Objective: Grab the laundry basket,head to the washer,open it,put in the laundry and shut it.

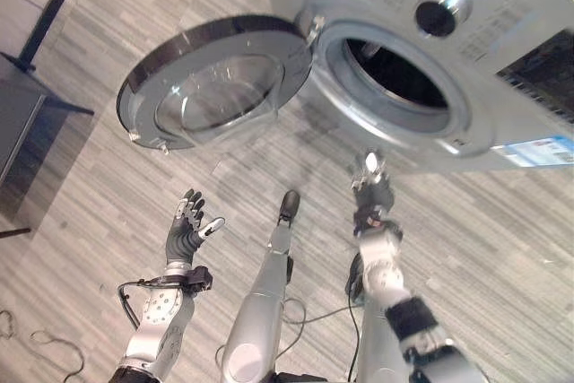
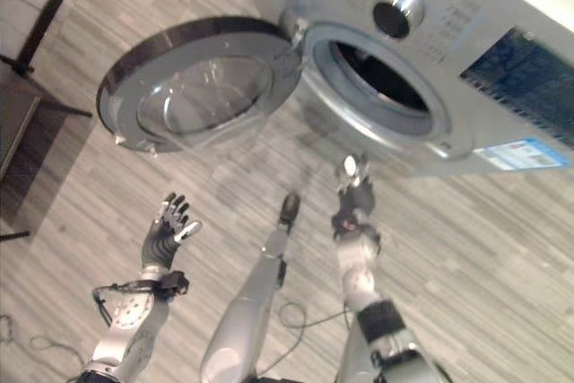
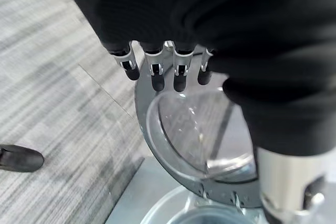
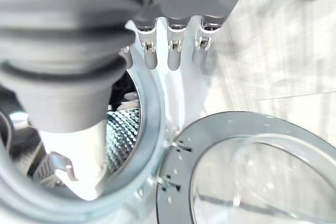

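Note:
The silver washer (image 1: 484,69) stands at the upper right with its round door (image 1: 215,82) swung wide open to the left. Its drum opening (image 1: 399,73) is dark in the eye views. The ribbed metal drum (image 4: 123,129) shows in the right wrist view, with something pale deep inside that I cannot make out. My right hand (image 1: 372,193) is raised just below the opening's lower rim, fingers (image 4: 176,51) straight, holding nothing. Lower left, my left hand (image 1: 186,230) is open with spread fingers (image 3: 157,72), below the door's glass bowl (image 3: 194,129) and clear of it.
A round control knob (image 1: 439,8) sits on the washer's front panel above the opening, and a blue-and-white label (image 1: 538,150) below right of it. A dark stand leg (image 1: 45,20) and a grey surface edge (image 1: 13,123) are at the far left. Striped grey floor (image 1: 90,204) lies all around.

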Tool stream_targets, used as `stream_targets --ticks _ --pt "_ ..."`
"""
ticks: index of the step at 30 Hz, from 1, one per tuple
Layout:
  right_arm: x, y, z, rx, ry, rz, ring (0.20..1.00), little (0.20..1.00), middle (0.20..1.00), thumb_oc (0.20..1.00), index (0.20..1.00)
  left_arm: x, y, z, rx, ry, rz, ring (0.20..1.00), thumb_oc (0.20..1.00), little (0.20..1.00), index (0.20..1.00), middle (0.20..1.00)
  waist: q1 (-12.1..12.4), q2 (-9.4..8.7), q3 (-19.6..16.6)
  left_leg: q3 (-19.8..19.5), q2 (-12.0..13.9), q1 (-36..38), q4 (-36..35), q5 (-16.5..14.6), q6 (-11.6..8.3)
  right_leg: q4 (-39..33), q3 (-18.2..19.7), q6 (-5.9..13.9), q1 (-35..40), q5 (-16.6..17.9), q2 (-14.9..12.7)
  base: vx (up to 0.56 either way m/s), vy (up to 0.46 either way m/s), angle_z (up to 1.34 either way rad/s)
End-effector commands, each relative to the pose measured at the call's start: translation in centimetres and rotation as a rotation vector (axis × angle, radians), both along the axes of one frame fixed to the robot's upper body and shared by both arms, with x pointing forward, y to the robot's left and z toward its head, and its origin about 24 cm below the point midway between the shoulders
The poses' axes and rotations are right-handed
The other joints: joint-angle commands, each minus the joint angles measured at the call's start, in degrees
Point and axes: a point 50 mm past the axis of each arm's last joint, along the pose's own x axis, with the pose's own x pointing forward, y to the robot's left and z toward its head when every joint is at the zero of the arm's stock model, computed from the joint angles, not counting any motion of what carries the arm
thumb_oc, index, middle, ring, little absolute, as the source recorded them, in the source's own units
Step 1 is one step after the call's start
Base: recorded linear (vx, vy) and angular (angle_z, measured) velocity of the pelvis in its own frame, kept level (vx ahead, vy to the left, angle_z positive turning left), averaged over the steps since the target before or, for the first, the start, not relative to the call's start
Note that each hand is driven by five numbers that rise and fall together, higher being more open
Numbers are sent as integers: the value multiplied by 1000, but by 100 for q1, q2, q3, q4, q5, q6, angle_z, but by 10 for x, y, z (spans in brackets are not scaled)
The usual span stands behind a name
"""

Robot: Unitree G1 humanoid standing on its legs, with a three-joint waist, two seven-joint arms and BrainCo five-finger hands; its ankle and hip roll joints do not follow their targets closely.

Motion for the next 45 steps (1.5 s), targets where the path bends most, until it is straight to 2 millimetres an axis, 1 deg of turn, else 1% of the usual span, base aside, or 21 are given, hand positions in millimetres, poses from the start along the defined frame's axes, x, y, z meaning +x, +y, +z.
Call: stream_targets --ticks 1,5,6,7,11,13,14,17,20,21,25,27,29,33,37,38,39,40,41,42,45 --pt "-12 -4 -3 -69 -28 85 1000 1000 1000 1000 1000 -4 17 -2 27 11 46 1000 1000 1000 1000 1000 -3 -334 -100 467 -30 724 439 -1206 121 -1922 -511 -3 1270 1042 -59 7 96 -23" --pt "-47 -45 -29 -318 56 80 1000 1000 1000 1000 1000 -16 29 -17 42 85 98 1000 1000 1000 1000 1000 -245 -642 -519 629 -13 1642 418 -1578 349 -1735 -414 225 1796 1327 -194 217 111 -26" --pt "-48 -45 -29 -318 57 79 1000 1000 1000 1000 1000 -16 29 -17 42 86 98 1000 1000 1000 1000 1000 -242 -643 -514 633 -15 1652 414 -1578 350 -1734 -411 226 1803 1326 -197 135 183 -52" --pt "-62 -73 -33 -435 96 16 1000 1000 1000 1000 1000 -20 33 -20 47 106 114 1000 1000 1000 1000 1000 -561 -664 -656 668 -66 2078 350 -1651 555 -951 -174 487 1760 1991 -288 80 204 -57" --pt "-79 -123 -14 -585 79 -211 1000 1000 1000 1000 1000 -20 38 -16 90 92 117 1000 1000 1000 1000 1000 -982 -491 -961 565 -54 2870 206 -1784 753 -256 655 445 1688 2059 43 191 151 -10" --pt "-78 -146 29 -665 -76 -341 1000 1000 1000 1000 1000 -22 45 -12 104 74 141 1000 1000 1000 1000 1000 -1116 -552 -1270 532 -53 3117 55 -1869 717 -1503 878 344 1787 1908 -41 193 -102 -22" --pt "-79 -146 29 -666 -75 -342 1000 1000 1000 1000 1000 -22 44 -12 103 75 141 1000 1000 1000 1000 1000 -1113 -538 -1265 530 -42 3140 46 -1878 717 -1539 870 342 1824 1915 -30 202 -129 -19" --pt "-81 -163 82 -774 -275 -452 1000 1000 1000 1000 1000 -21 43 -14 114 79 125 1000 1000 1000 1000 1000 -1242 -626 -1409 386 -55 3447 -68 -2024 658 -2648 1227 454 1864 2275 -199 159 -127 -13" --pt "-85 -177 128 -884 -424 -552 1000 1000 1000 1000 1000 -20 39 -16 120 81 102 1000 1000 1000 1000 1000 -1320 -708 -1474 246 -104 3713 -116 -2130 616 -3048 1458 524 1946 2472 -239 193 -127 20" --pt "-87 -181 160 -988 -532 -583 1000 1000 1000 1000 1000 -21 35 -22 115 105 75 1000 1000 1000 1000 1000 -1269 -869 -1633 242 -106 3835 -198 -2155 551 -3157 1391 596 2149 2649 -332 99 -78 61" --pt "-85 -188 191 -1141 -588 -591 1000 1000 1000 1000 1000 -23 27 -26 94 121 34 1000 1000 1000 1000 1000 -1256 -955 -1797 161 -16 3936 -403 -2038 472 -3276 1318 599 2279 2721 -296 106 -124 42" --pt "-74 -191 253 -1423 -668 -540 1000 1000 1000 1000 1000 -28 8 -35 55 155 -70 1000 1000 1000 1000 1000 -1147 -1097 -1991 50 258 4050 -635 -1906 271 -3413 1088 556 2532 2570 -177 109 -193 4" --pt "-72 -190 254 -1423 -673 -537 1000 1000 1000 1000 1000 -28 9 -35 53 154 -66 1000 1000 1000 1000 1000 -1180 -1093 -2004 41 249 4032 -649 -1883 272 -3418 1082 559 2514 2580 -188 50 -85 9" --pt "-36 -183 313 -1699 -597 -376 1000 1000 1000 1000 1000 -28 -1 -37 41 175 -158 1000 1000 1000 1000 1000 -980 -1274 -2069 -61 543 4102 -741 -1814 69 -3449 951 415 2695 2262 51 52 -127 17" --pt "13 -185 360 -1847 -406 -480 661 661 661 661 661 -26 2 -35 49 174 -182 1000 1000 1000 1000 1000 -887 -1413 -2091 -91 673 4025 -674 -1742 -66 -3528 743 335 2834 2145 117 11 -75 8" --pt "22 -188 364 -1849 -350 -502 693 693 693 693 693 -23 2 -34 54 172 -189 1000 1000 1000 1000 1000 -843 -1432 -2054 -49 696 3931 -539 -1752 -85 -3544 679 312 2884 2109 96 -30 -35 13" --pt "27 -187 376 -1875 -316 -537 881 881 881 881 881 -18 -1 -32 45 156 -193 1000 1000 1000 1000 1000 -871 -1406 -1966 63 676 3686 -166 -1787 -101 -3551 565 298 2939 2075 21 -128 35 23" --pt "30 -200 380 -1885 -198 -604 1000 1000 1000 1000 1000 -12 -5 -25 45 123 -222 1000 1000 1000 1000 1000 -883 -1431 -1836 742 674 3236 492 -1734 -121 -3578 240 298 3041 2089 -183 -115 76 121" --pt "36 -205 376 -1877 -141 -605 1000 1000 1000 1000 1000 -13 -4 -22 38 110 -221 1000 1000 1000 1000 1000 -871 -1397 -1843 1026 784 3285 439 -1835 -90 -3610 201 314 3085 2100 -193 -37 146 149" --pt "51 -218 350 -1864 16 -597 1000 1000 1000 1000 1000 -17 -1 -24 48 120 -213 1000 1000 1000 1000 1000 -668 -1308 -1830 834 627 3413 335 -2026 38 -3587 346 377 3107 2130 -198 63 111 111" --pt "57 -225 339 -1908 152 -564 1000 1000 1000 1000 1000 -14 3 -19 92 113 -244 1000 1000 1000 1000 1000 -610 -1303 -1794 657 412 3161 559 -2135 189 -3029 352 379 2927 2056 -333 32 96 -15"
